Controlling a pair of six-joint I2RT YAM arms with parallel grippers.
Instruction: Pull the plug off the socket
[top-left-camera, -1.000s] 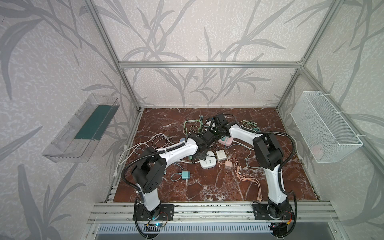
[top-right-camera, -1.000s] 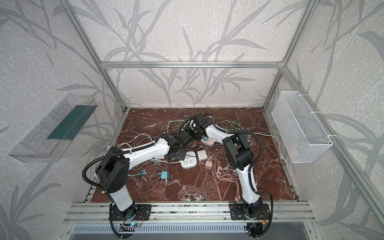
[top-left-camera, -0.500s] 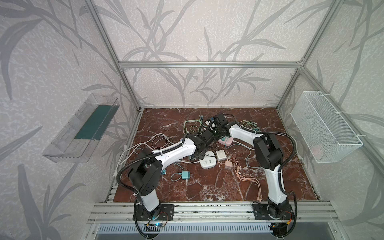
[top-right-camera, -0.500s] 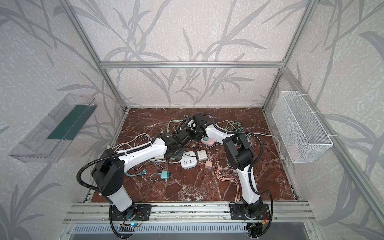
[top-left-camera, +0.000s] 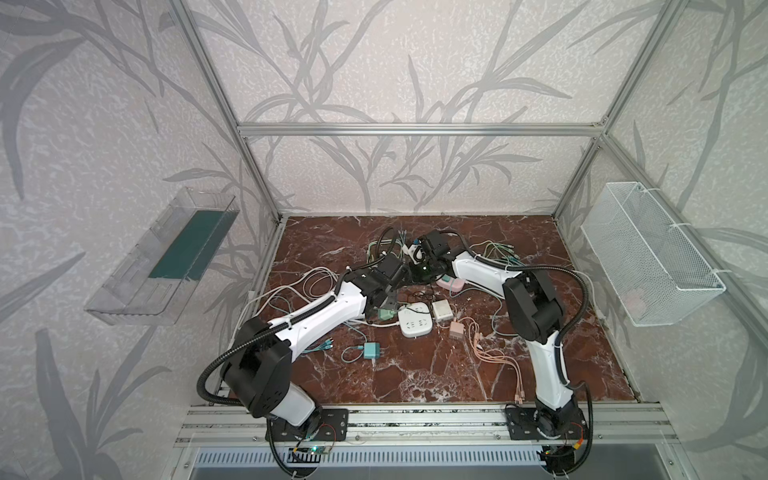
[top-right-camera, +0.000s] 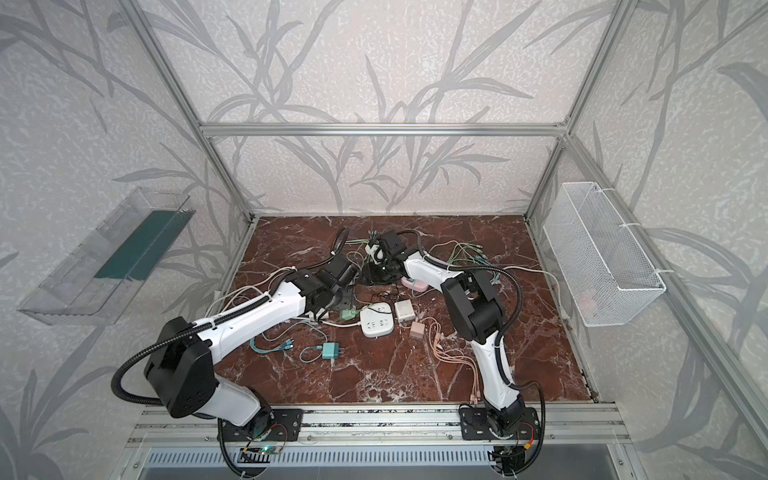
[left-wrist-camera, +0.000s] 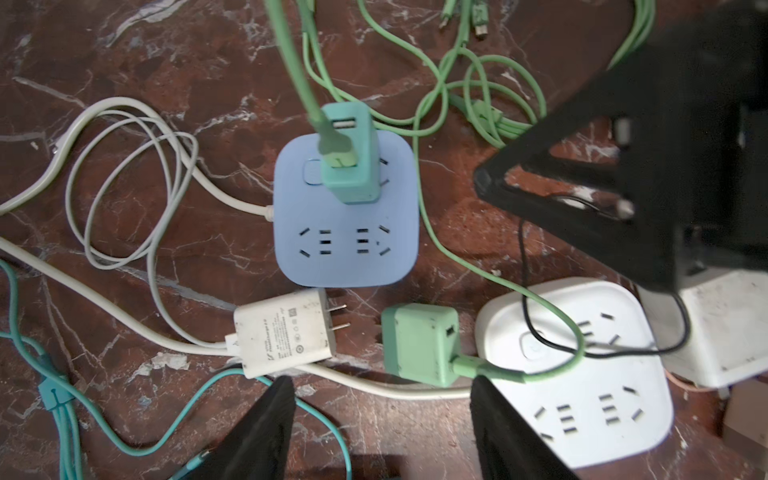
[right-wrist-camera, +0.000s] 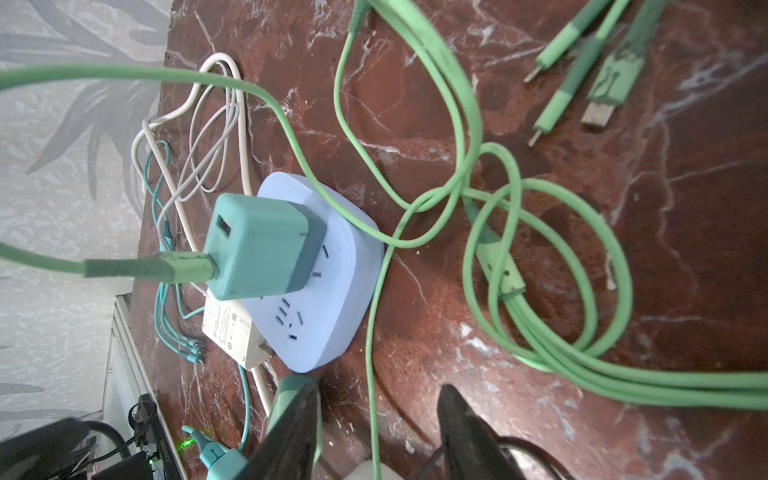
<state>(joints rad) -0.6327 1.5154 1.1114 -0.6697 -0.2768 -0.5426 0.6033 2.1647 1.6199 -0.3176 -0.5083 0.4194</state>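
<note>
Now | red marble tabletop (top-left-camera: 415, 374) under cables (right-wrist-camera: 665, 386) | leaf-print walls (top-left-camera: 415, 62) | left hand (left-wrist-camera: 382, 382) parted | right hand (right-wrist-camera: 378, 388) parted

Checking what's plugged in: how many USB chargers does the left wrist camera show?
3: a teal charger plugged into the blue socket block, a white charger beside it, a green charger beside the white socket block. A partly hidden white box may be another.
</note>
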